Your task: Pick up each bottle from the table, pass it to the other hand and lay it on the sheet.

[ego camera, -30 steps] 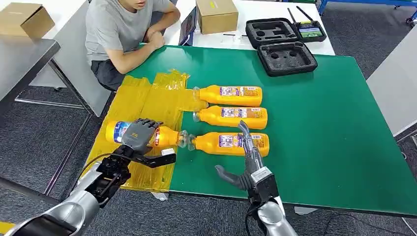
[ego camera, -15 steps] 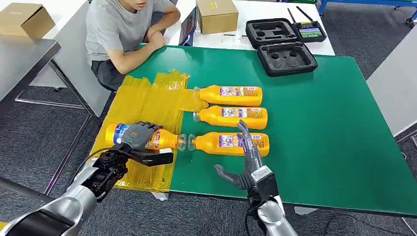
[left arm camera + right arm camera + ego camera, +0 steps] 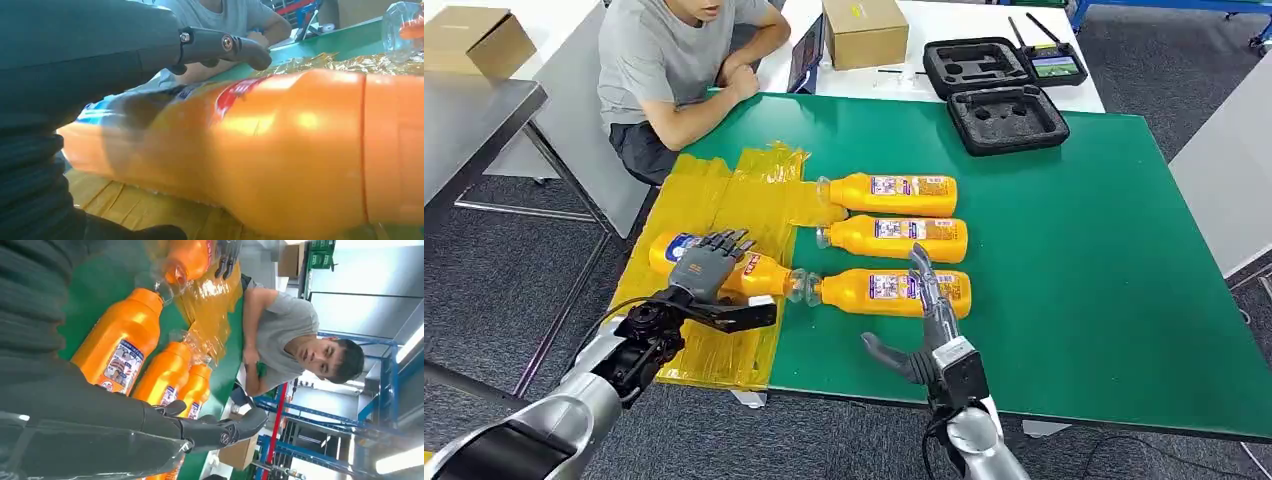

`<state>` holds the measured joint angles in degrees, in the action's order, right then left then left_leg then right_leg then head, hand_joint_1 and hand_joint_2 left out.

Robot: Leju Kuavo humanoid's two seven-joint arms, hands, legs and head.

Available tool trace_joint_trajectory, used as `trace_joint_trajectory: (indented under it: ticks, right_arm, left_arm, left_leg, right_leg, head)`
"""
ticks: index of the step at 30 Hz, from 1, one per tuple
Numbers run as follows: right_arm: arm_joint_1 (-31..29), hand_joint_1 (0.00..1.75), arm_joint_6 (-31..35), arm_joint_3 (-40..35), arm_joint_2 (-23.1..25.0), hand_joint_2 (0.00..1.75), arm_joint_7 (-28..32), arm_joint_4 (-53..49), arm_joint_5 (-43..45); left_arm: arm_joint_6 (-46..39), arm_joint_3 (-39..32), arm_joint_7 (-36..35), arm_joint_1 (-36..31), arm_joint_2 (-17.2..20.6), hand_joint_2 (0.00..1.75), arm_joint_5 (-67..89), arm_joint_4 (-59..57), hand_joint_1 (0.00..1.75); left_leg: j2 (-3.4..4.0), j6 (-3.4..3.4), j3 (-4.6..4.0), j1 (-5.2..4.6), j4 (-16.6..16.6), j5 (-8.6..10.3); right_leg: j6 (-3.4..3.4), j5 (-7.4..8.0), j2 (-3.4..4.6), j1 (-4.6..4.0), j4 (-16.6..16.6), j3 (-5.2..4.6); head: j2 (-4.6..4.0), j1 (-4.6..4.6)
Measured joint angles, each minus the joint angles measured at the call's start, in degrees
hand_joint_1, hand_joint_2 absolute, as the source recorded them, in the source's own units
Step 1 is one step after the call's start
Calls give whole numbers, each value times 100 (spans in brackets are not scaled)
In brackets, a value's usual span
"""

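**Q:** Why is one bottle (image 3: pixel 724 275) apart from the others?

**A:** It lies on its side on the yellow sheet (image 3: pixel 724 205), where the task wants it. The left hand (image 3: pixel 707 268) rests over its middle, fingers spread across the top and thumb out toward the robot. The hand has let go; the left wrist view shows a fingertip held off the bottle's shoulder.

**Q:** And the right hand (image 3: pixel 924 320)?

**A:** Released and holding nothing, fingers straight, thumb out. It hovers at the near table edge, fingertips over the nearest bottle (image 3: pixel 889 291) of three, likely placed for the next pickup.

**Q:** The three?

**A:** They lie in a row on the green table (image 3: pixel 1104 250), caps toward the sheet, so each can be lifted on the right and passed left.

**Q:** The surroundings?

**A:** The sheet drapes over the table's left corner. An open black foam case (image 3: pixel 1004 118) sits at the far edge. A person (image 3: pixel 674 70) in a grey shirt sits at the far corner, arms folded on it. Beyond, white tables carry cardboard boxes (image 3: pixel 864 30); the floor is grey carpet.
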<state>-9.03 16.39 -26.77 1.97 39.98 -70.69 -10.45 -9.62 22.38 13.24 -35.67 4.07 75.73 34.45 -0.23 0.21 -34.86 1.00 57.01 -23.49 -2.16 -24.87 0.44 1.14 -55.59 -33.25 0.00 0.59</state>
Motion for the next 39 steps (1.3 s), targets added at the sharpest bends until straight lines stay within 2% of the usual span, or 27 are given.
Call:
trace_joint_trajectory:
  ticks: [15, 17, 20, 23, 27, 31, 36, 39]
  right_arm:
    - [-3, 0, 262, -11, -17, 175, 0, 92, -188]
    - [-1, 0, 493, -11, -26, 175, 0, 124, -444]
    - [29, 0, 1288, -13, -61, 175, 0, 236, -1527]
    - [84, 0, 1488, 77, -96, 175, 0, 300, -2175]
    - [78, 0, 1290, 242, -120, 175, 0, 304, -2095]
    - [25, 0, 1246, 241, -164, 175, 0, 312, -1864]
    - [-108, 0, 1333, 153, -195, 175, 0, 396, -1878]
    - [-159, 0, 1524, 142, -203, 175, -37, 477, -2268]
  left_arm:
    - [-15, 9, -94, 89, 61, 175, -242, 264, 0]
    - [112, 0, 134, 231, 109, 175, -635, 591, 0]
    - [581, -44, 633, 763, 348, 175, -1714, 1730, 0]
    - [1041, -94, 947, 1268, 637, 175, -2466, 2897, 0]
    - [1381, -242, 1177, 1697, 983, 175, -2900, 3931, 0]
    - [1698, -408, 1582, 2146, 1165, 175, -3286, 4615, 0]
    - [1937, -612, 1805, 2444, 1211, 175, -3617, 5091, 0]
    - [2048, -667, 1854, 2482, 1220, 175, -3624, 5193, 0]
  left_leg:
    - [-1, 0, -3, 0, 0, 0]
    - [0, 0, -4, 0, 0, 0]
    - [3, -1, -4, 0, 0, -1]
    - [2, -1, -15, 0, 0, -2]
    - [2, -2, -18, 2, -2, -2]
    - [3, -2, -18, 1, -2, -2]
    - [1, -1, -19, 1, -1, -1]
    - [0, -1, -19, 1, -1, -1]
  right_leg:
    - [0, 0, 0, 0, 0, -1]
    - [0, 0, 0, 0, -1, 0]
    - [0, -1, 3, 0, -1, -4]
    - [1, -2, 2, 0, 0, -17]
    - [1, -3, 2, -2, 0, -20]
    - [1, -2, 2, -1, 0, -20]
    - [1, -2, -2, 0, 0, -18]
    - [1, -2, -2, 0, 0, -18]
  head:
    - [0, -2]
    - [0, -2]
    - [0, 0]
    - [0, -2]
    - [0, 0]
    - [0, 0]
    - [0, -2]
    - [0, -2]
